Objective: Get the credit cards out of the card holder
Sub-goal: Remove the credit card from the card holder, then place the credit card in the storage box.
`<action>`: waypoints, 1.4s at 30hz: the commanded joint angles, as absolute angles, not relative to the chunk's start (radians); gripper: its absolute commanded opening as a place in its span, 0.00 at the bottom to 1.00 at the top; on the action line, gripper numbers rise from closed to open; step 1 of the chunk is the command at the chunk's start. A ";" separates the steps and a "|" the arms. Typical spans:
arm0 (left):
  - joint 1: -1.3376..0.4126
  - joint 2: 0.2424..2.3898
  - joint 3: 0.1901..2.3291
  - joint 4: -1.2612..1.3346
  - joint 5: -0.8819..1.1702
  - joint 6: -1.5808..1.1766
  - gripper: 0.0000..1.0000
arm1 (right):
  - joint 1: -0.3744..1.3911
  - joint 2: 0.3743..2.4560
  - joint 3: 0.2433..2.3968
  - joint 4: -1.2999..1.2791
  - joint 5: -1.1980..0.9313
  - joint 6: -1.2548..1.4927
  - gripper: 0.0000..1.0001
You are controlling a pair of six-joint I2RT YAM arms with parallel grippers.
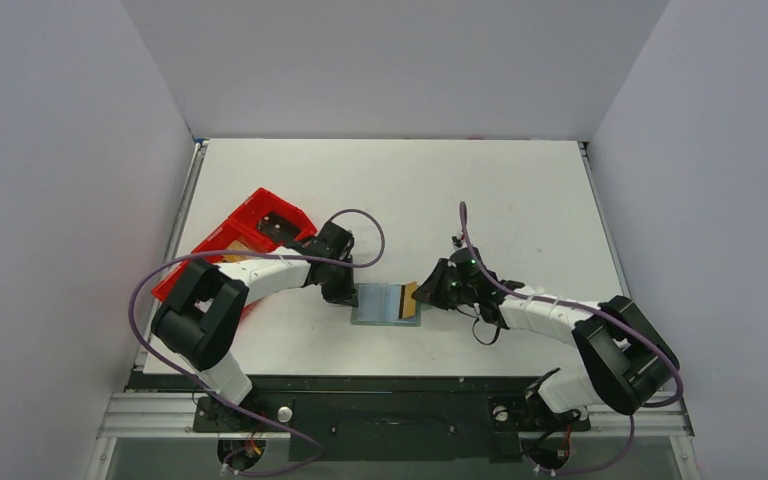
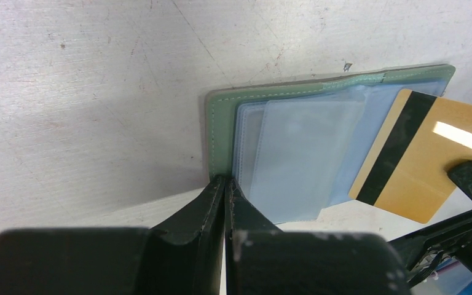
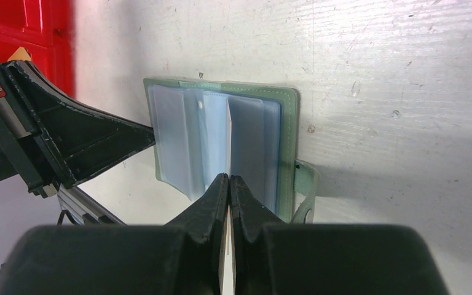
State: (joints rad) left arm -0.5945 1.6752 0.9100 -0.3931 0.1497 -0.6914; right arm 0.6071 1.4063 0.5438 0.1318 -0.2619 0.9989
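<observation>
A: Setting, biggest first?
B: White table (image 1: 520,200). Long red plastic tray (image 1: 250,225) at centre-left of the top view, and a tan scrap shows in it. Can't tell if it is a card.

A: The holder?
B: The grey-green folding card holder (image 1: 378,302) lies open and flat at bottom centre, between the two arms. Its clear sleeves face up and its side tab is at lower right in the right wrist view.

A: Any cards?
B: One gold card with a black magnetic stripe (image 2: 430,160) is at the right of the left wrist view. Most of it is over the holder, with a small part past the edge. No bluish card can be made out, as the sleeves are tinted and hazy.

A: The grippers?
B: The left gripper (image 2: 226,184) is pinched onto the holder's cover edge and seems to be pinning it down. The right gripper (image 3: 229,181) is clamped on the gold card, which is seen edge-on between its fingers.

A: Progress?
B: My guess is mid-extraction. This card looks nearly free but not yet set down. Whether others remain in the sleeves can't be told.
</observation>
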 commanded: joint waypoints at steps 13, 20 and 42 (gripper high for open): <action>-0.598 1.552 1.047 -0.454 0.189 -0.645 0.41 | 0.575 1.305 0.593 0.087 -0.299 0.993 0.00; -0.533 1.460 1.022 -0.387 0.327 -0.658 0.46 | 0.551 1.256 0.616 0.093 -0.362 1.028 0.00; -0.470 1.410 0.897 -0.037 0.699 -0.840 0.46 | 0.531 1.200 0.629 0.285 -0.523 1.201 0.00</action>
State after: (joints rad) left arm -0.4820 1.4467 0.9073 -0.1600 0.6136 -0.7925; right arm 0.5396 1.2217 0.6014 0.1604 -0.4747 1.1503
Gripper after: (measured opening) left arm 0.462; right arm 0.004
